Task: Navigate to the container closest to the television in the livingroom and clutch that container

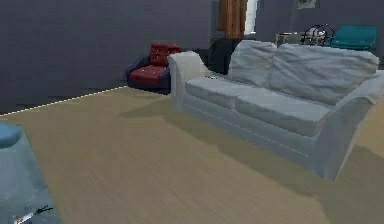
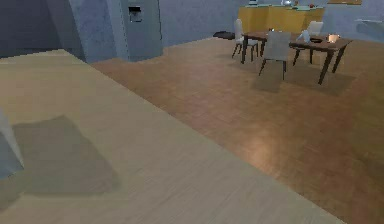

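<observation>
No television or container can be made out here. A pale grey sofa point(image 1: 285, 95) stands across the forward view's right half, its near arm toward me. A red armchair point(image 1: 155, 68) sits against the dark wall behind the sofa's left end. A blue rounded shape point(image 1: 10, 135) shows at the forward view's left edge above a pale blue surface point(image 1: 22, 185).
Beige carpet point(image 1: 130, 160) spreads ahead; wood floor point(image 2: 250, 110) lies out to the arm side. A dining table point(image 2: 300, 42) with white chairs point(image 2: 274, 50) stands far off, yellow kitchen counters point(image 2: 275, 17) behind. A grey-blue fridge point(image 2: 140, 28) stands by the wall. A teal chair point(image 1: 354, 38) is behind the sofa.
</observation>
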